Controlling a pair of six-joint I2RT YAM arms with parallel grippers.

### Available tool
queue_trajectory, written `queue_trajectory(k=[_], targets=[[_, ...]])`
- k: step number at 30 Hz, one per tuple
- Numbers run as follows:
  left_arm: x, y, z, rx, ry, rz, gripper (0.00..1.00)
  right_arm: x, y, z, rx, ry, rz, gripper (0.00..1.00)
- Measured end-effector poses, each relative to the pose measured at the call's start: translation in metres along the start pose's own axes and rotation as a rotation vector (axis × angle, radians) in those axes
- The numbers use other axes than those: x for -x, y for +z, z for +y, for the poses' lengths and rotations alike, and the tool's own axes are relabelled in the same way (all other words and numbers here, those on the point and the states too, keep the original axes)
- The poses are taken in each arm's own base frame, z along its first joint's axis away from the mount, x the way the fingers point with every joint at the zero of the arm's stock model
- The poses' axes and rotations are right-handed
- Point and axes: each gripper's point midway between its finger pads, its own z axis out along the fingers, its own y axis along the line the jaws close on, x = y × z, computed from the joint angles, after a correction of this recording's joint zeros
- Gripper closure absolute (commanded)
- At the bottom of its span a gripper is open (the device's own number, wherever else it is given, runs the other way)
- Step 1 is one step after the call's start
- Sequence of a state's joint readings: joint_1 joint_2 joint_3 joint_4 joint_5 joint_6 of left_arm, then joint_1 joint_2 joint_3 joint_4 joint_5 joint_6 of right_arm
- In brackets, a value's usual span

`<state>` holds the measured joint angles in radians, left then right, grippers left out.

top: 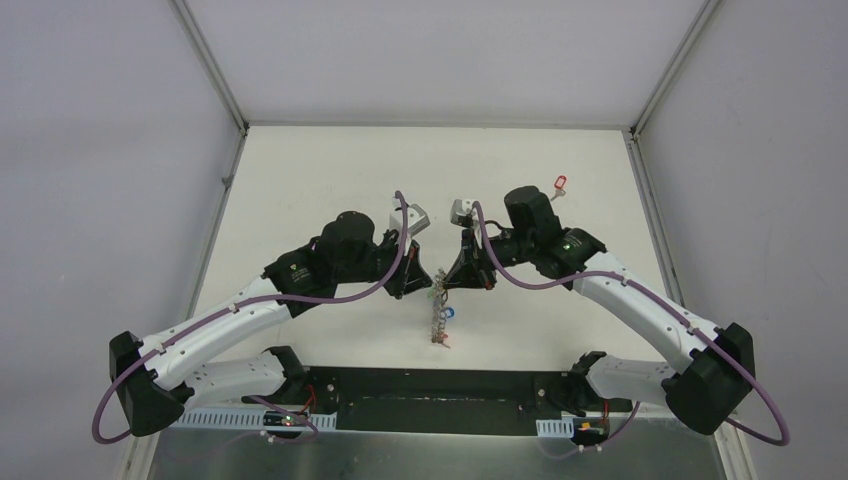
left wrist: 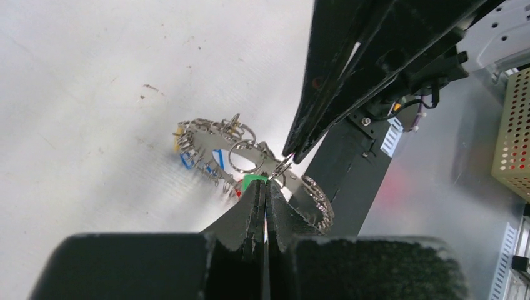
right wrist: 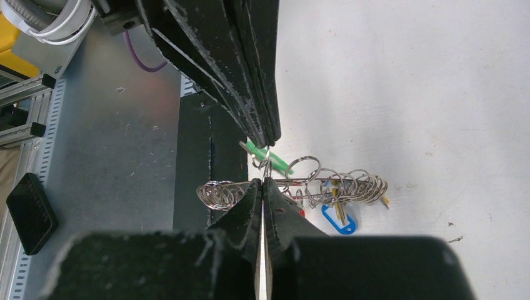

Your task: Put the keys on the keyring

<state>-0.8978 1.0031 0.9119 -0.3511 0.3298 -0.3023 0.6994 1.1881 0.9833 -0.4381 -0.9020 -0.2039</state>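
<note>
- My left gripper has its jaws fully closed, the fingers pressed flat together at the lower centre of the left wrist view.
- Its tips sit against a small silver metal key with a green oval plastic tag. I cannot tell whether they pinch the tag itself.
- My right gripper is also shut tight. Its tips meet the edge of the large silver metal keyring, fringed with small silver split rings, at the centre of the right wrist view.
- In the left wrist view those right tips touch one small silver split ring on the fringe.
- A silver key with a blue oval tag sits among the fringe, lower right of centre.
- A silver key with a red tag lies well apart on the white table, upper right in the top view.
- My own fingers cover both contact points, and the key blades blur into the loops.
</note>
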Motion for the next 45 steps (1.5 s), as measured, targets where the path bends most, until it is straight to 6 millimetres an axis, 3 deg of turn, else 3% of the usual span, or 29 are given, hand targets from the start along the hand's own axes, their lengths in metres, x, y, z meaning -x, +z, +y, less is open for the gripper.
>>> queue_trajectory(k=[15, 18, 23, 32, 39, 45], targets=[[-0.012, -0.002, 0.004, 0.024, -0.008, 0.045, 1.0, 0.001, 0.001, 0.003, 0.006, -0.023, -0.015, 1.0], [-0.013, -0.002, 0.003, 0.018, -0.001, 0.049, 0.79, 0.0, 0.001, 0.003, 0.007, -0.027, -0.019, 1.0], [-0.016, -0.004, 0.003, 0.014, 0.038, 0.061, 0.6, -0.002, 0.001, 0.003, 0.006, -0.037, -0.029, 1.0], [-0.003, -0.019, -0.013, -0.097, 0.206, -0.09, 0.56, -0.006, -0.003, 0.012, 0.024, -0.089, -0.068, 1.0], [-0.015, -0.017, -0.022, -0.227, 0.411, -0.178, 0.56, -0.007, -0.009, 0.024, 0.03, -0.196, -0.144, 1.0], [-0.014, -0.016, -0.038, -0.328, 0.562, -0.248, 0.58, -0.003, -0.011, 0.028, 0.045, -0.237, -0.17, 1.0]])
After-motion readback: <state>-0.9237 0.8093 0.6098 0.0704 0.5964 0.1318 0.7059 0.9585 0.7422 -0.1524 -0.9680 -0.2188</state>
